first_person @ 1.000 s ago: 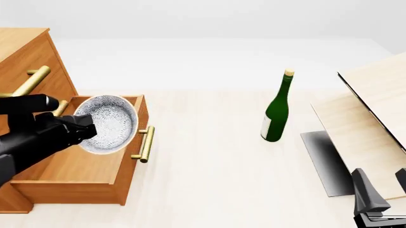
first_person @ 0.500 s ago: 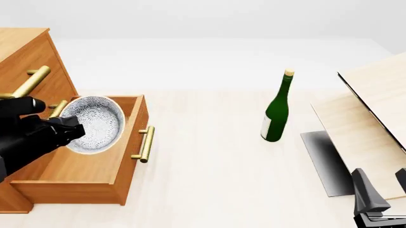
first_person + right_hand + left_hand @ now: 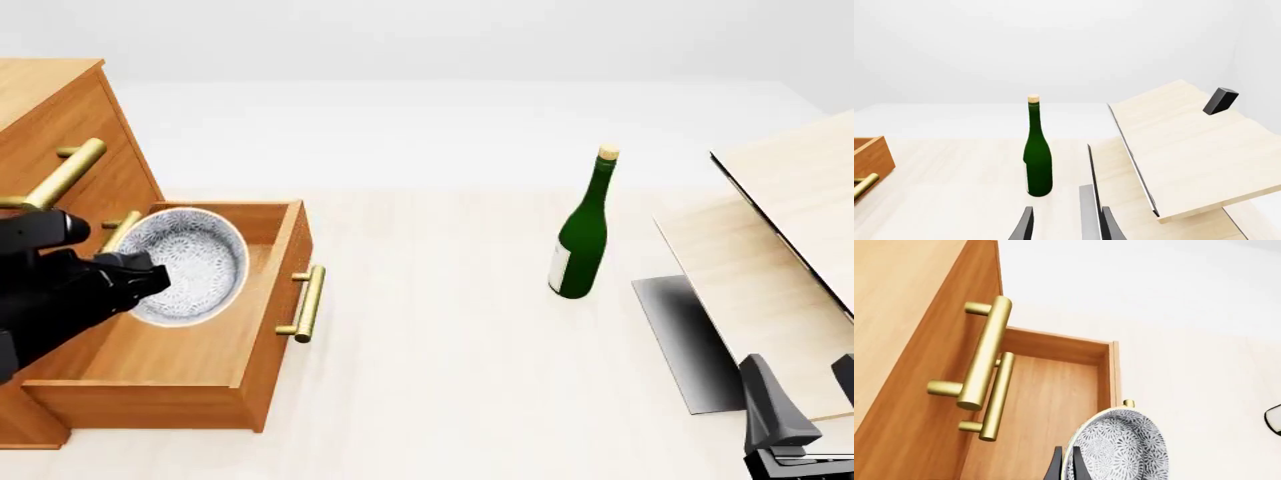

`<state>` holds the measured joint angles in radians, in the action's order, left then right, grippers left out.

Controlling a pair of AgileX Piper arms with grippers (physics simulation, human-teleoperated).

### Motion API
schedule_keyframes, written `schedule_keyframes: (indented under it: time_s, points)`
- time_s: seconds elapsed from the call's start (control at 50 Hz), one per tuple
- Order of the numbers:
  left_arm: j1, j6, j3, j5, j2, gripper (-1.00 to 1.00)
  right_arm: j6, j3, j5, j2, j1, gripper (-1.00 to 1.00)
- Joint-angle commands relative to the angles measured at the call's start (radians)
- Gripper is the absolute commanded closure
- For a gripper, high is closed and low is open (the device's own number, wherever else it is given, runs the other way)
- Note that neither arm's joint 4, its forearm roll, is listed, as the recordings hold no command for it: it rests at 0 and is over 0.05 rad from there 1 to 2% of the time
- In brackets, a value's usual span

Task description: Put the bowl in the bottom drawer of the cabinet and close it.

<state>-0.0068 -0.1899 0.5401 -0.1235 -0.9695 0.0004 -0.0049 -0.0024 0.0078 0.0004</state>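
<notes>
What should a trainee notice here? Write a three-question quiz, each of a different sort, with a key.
1. True or false: the bowl rests flat on the floor of the bottom drawer.
2. Multiple choice: the green wine bottle stands A) inside the drawer, B) upright on the table, right of the cabinet, C) tipped over.
3. Fill in: the bowl is held by the ___ gripper.

Key:
1. False; it is gripped by its rim, tilted on edge above the open drawer.
2. B.
3. Left; the right gripper holds nothing.

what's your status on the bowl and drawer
Left gripper shut on bowl, tilted over open bottom drawer. Right gripper open, idle. Nothing in the way.
</notes>
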Motion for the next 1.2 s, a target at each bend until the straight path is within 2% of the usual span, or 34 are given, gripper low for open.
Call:
schedule_keyframes:
  time_s: [0.02,0.84,1.2]
  points:
    - [0.011,0.005,-0.006,0.017,-0.02,1.0,0.0,0.001,0.0,-0.001,0.0,-1.0]
    - [0.086,0.029,-0.049,0.101,-0.131,1.0,0.0,0.001,0.0,-0.001,0.0,-1.0]
    - [0.093,0.032,-0.048,0.144,-0.2,1.0,0.0,0.001,0.0,-0.001,0.0,-1.0]
